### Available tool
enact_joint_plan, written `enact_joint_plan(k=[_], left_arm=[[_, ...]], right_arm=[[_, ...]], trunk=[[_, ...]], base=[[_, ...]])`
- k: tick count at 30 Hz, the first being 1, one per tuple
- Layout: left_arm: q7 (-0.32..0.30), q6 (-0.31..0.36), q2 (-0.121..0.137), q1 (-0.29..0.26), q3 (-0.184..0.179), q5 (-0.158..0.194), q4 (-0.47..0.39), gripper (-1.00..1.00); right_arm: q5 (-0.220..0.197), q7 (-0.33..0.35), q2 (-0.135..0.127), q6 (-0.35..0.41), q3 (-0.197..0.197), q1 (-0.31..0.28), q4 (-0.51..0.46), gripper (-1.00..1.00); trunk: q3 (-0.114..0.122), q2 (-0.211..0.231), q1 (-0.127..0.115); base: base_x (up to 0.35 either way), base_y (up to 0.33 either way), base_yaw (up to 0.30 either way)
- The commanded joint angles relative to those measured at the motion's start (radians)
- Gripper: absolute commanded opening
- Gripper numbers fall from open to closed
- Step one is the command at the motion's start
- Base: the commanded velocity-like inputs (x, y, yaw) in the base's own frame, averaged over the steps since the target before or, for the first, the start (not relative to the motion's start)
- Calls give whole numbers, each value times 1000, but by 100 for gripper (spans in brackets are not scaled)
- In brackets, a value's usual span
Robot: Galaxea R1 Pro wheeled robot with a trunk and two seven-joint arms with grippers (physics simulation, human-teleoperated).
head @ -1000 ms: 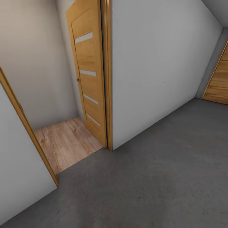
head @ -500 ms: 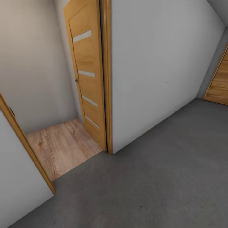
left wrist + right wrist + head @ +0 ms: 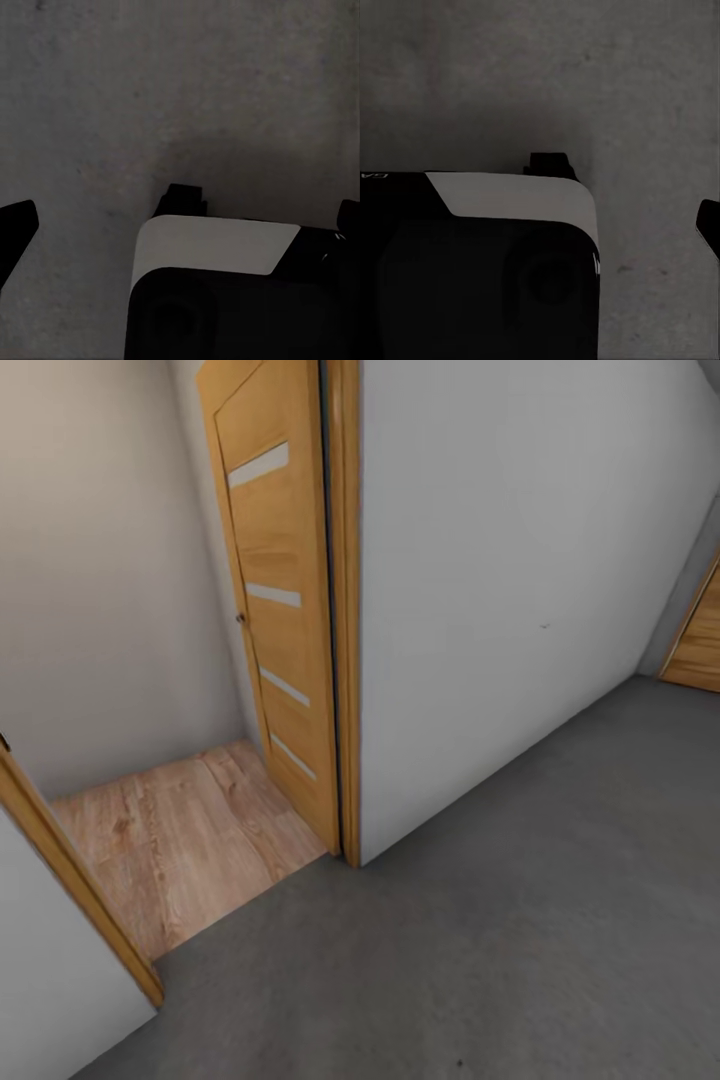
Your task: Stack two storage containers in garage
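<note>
The two storage containers are out of view. I stand in the garage on its dark grey concrete floor, facing an open doorway. My left gripper hangs over the concrete in the left wrist view, open, with its black fingertips far apart and nothing between them. My right gripper also hangs over the concrete. One black fingertip shows at the picture's edge, and nothing is held.
An oak door with four frosted strips stands swung open into a room with light wood-plank floor. The oak door frame edges a pale wall. The frame's other post is at the near left. Another wooden door is far right.
The whole head picture has shifted. The camera has moved nearer the doorway, so the left frame post slid left and the far right door slid towards the edge.
</note>
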Motion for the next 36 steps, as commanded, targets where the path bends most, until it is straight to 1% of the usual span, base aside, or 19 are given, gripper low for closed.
enact_joint_plan(k=[1,10,17,27,36], left_arm=[[3,3,0,0,-4,10,-1,100],[3,3,0,0,-4,10,-1,100],[3,3,0,0,-4,10,-1,100],[3,2,0,0,-4,10,-1,100],[3,2,0,0,-4,10,-1,100]], right_arm=[[-8,-1,1,-5,8,-1,3,100],[-8,-1,1,-5,8,-1,3,100],[-8,-1,1,-7,8,-1,3,100],[-8,0,1,-7,8,-1,3,100],[-8,-1,1,-7,8,-1,3,100]], trunk=[[-1,0,1],[-2,0,1],[-2,0,1],[-2,0,1],[-2,0,1]], base=[[322,0,55],[322,0,16],[322,0,179],[322,0,25],[322,0,240]])
